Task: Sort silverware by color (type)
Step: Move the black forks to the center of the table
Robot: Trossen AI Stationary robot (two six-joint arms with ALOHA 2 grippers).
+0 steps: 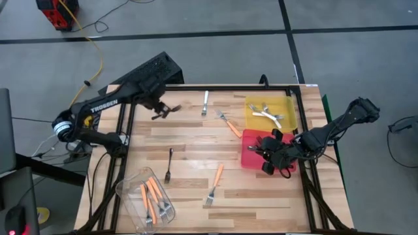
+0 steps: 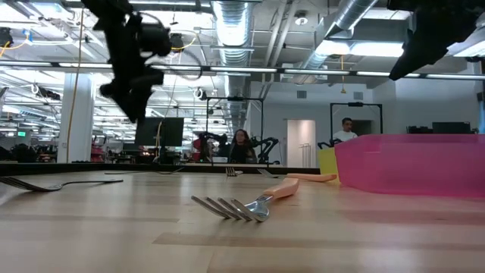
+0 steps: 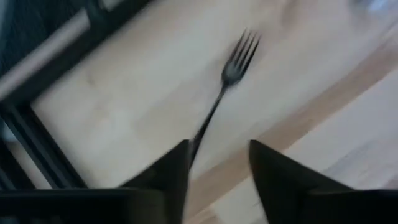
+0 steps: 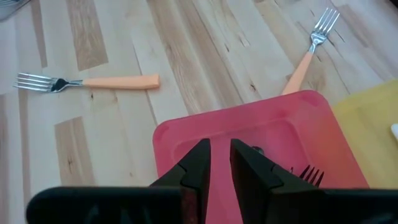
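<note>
left gripper (image 1: 166, 109): I see it raised over the table's (image 1: 189, 140) far-left corner, fingers part-open, nothing held; a black fork (image 3: 231, 74) lies on the table below them
right gripper (image 1: 269, 155): raised over the red tray (image 4: 261, 134), fingers nearly closed, nothing held
other forks: white ones in yellow tray (image 1: 287, 121); orange ones in clear tub (image 1: 134, 196), others on table

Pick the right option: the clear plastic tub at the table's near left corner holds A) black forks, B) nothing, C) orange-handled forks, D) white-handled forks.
C: in the high view the clear plastic tub holds several orange-handled forks, while the white-handled forks lie in the yellow tray.
</note>
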